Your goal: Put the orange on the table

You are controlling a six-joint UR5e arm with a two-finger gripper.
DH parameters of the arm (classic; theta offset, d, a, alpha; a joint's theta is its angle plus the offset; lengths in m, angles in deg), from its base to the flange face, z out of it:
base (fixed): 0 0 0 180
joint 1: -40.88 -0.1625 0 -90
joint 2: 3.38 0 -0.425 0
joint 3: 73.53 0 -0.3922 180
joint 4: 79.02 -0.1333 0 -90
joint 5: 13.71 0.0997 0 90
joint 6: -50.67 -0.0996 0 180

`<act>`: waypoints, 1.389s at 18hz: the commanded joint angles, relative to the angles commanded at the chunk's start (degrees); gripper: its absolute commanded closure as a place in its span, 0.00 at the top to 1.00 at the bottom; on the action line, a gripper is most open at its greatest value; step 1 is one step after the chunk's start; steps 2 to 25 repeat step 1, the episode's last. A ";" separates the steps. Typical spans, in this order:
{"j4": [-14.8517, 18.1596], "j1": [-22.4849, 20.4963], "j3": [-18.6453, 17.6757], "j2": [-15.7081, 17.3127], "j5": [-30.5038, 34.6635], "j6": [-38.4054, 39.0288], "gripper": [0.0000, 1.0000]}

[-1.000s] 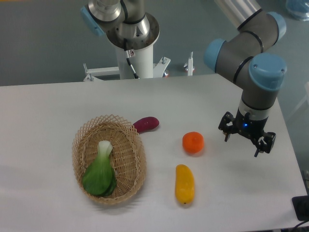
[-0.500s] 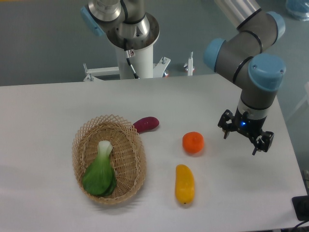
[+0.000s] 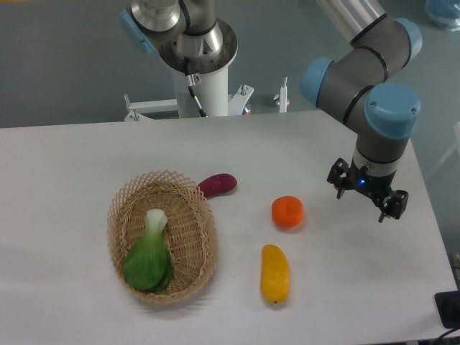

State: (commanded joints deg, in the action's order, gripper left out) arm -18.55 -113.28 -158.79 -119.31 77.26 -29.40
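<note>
Gripper (image 3: pixel 367 200) spread, apart from round bright orange (image 3: pixel 287 212) on table (image 3: pixel 86 165)

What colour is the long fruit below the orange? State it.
Yellow shading to orange: the elongated fruit lies just below the orange in the fixed camera view.

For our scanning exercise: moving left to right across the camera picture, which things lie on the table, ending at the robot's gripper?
basket → green vegetable → purple vegetable → yellow fruit → orange → gripper
</note>
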 joint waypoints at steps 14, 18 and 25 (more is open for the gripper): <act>0.00 -0.09 0.00 0.00 0.00 0.00 1.00; 0.00 -0.09 0.00 0.00 0.00 0.00 1.00; 0.00 -0.09 0.00 0.00 0.00 0.00 1.00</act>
